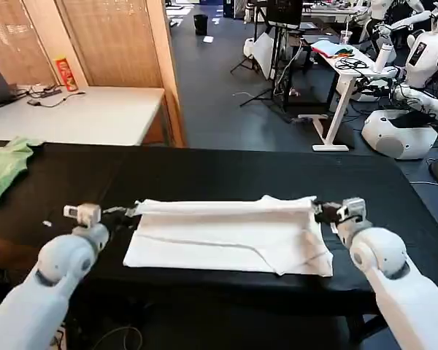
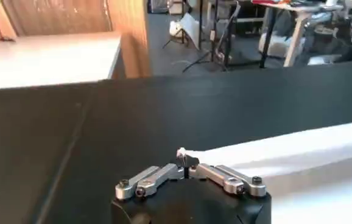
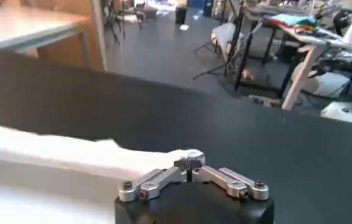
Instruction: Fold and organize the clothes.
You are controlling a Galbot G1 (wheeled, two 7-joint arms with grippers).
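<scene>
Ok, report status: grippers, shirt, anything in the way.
Left gripper and right gripper each shut on an end of the white shirt's far edge. Shirt partly folded, its far edge held up off the black table. Green garment lies apart, far left.

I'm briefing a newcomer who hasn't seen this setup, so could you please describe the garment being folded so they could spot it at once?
On the black table, look at the near middle, between the left gripper and the right gripper. There lies the white T-shirt, folded into a long band, each gripper shut on one end of its far edge. The only other garment, light green, lies crumpled at the table's far left.
</scene>
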